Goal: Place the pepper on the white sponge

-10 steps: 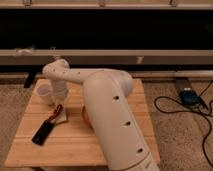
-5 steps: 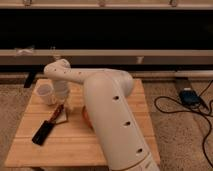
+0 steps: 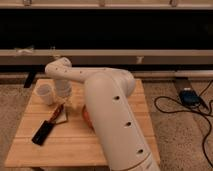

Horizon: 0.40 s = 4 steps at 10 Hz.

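Observation:
The pepper (image 3: 58, 112) is a slender dark red-brown piece lying slanted on the left part of the wooden table (image 3: 120, 145). Its lower end rests on the white sponge (image 3: 62, 118), a small pale block that is partly covered by it. My gripper (image 3: 64, 101) hangs from the white arm just above and behind the pepper's upper end, right of the white cup. I cannot tell whether it touches the pepper.
A white cup (image 3: 45, 93) stands at the table's left rear. A flat black device (image 3: 42, 132) lies in front of the sponge. An orange bowl (image 3: 86, 115) is mostly hidden behind my large white arm (image 3: 112, 120). Cables and a blue box (image 3: 189, 96) lie on the floor at right.

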Tool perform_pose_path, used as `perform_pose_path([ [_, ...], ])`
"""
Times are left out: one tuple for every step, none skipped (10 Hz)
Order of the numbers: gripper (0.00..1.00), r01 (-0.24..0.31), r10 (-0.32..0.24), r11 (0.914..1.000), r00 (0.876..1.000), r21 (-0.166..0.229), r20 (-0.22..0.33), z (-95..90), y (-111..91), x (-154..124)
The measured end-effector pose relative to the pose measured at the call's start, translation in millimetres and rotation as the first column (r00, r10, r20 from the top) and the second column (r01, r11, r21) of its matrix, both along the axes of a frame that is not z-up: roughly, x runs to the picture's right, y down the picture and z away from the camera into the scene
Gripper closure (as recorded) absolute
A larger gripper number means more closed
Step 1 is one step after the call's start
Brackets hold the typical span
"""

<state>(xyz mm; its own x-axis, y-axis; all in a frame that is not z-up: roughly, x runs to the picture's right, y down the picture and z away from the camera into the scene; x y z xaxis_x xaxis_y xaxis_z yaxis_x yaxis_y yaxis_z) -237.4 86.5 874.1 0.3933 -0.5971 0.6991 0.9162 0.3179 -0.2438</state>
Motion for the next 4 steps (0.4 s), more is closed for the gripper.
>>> perform_pose_path([
  [0.2,-0.009,0.009,0.9998,1.0,0.016,-0.002,1.0,-6.9,4.5],
  [0.2,-0.01,0.01,0.9998,1.0,0.017,-0.005,2.3,-7.3,6.5],
  [0.2,-0.009,0.01,0.9998,1.0,0.018,-0.003,1.7,-7.5,4.9],
  [0.2,-0.008,0.008,0.9998,1.0,0.017,-0.001,1.3,-6.5,3.1],
])
